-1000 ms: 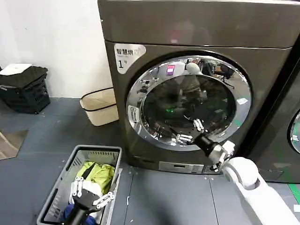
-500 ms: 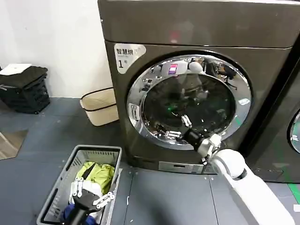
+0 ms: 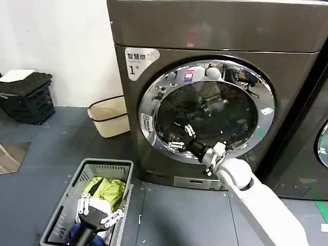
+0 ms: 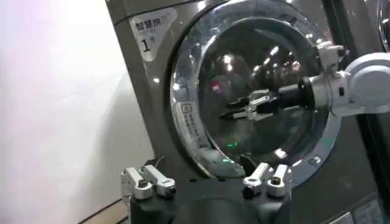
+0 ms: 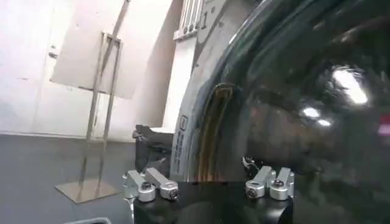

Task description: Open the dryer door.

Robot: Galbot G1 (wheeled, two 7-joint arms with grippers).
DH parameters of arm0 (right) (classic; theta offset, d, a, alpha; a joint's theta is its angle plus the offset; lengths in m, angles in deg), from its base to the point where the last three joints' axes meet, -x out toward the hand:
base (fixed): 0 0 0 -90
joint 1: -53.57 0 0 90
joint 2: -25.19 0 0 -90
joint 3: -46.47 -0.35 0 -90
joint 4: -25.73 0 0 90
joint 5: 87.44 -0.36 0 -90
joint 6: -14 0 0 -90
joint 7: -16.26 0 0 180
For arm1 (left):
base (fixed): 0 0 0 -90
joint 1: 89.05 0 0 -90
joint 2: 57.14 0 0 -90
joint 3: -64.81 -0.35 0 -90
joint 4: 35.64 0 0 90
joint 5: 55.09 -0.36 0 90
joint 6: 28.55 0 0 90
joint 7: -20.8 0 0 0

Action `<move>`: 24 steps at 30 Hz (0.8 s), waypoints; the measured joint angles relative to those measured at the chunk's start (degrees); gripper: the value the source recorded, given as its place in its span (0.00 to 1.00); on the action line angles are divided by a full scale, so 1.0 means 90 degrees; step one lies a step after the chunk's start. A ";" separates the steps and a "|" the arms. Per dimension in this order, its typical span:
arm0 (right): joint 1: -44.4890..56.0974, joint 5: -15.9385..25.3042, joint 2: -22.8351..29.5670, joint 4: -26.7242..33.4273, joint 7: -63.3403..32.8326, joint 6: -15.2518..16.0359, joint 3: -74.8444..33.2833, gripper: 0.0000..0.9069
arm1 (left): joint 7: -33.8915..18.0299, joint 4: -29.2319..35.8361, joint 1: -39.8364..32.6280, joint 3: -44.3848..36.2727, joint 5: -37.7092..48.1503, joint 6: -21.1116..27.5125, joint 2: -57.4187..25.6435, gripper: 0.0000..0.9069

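Chrome-rimmed, the door (image 3: 207,110) sat closed on the dryer's front, its dark glass just beyond the right gripper (image 3: 181,137), whose fingers (image 4: 242,112) were spread near its lower left rim. Left gripper (image 3: 100,211) hung spread over the laundry basket (image 3: 105,166).

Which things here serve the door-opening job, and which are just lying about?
Job: round chrome-rimmed dark-glass dryer door, shut; right claw, open at the lower glass.

Lying about: grey laundry basket under the left claw; beige bin; black crate.
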 joint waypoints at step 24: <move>-0.0852 -0.0019 0.0389 0.0666 0.0263 0.0001 0.0805 1.00 | 0.0014 0.0025 -0.0016 0.0085 0.0037 0.0005 0.0009 1.00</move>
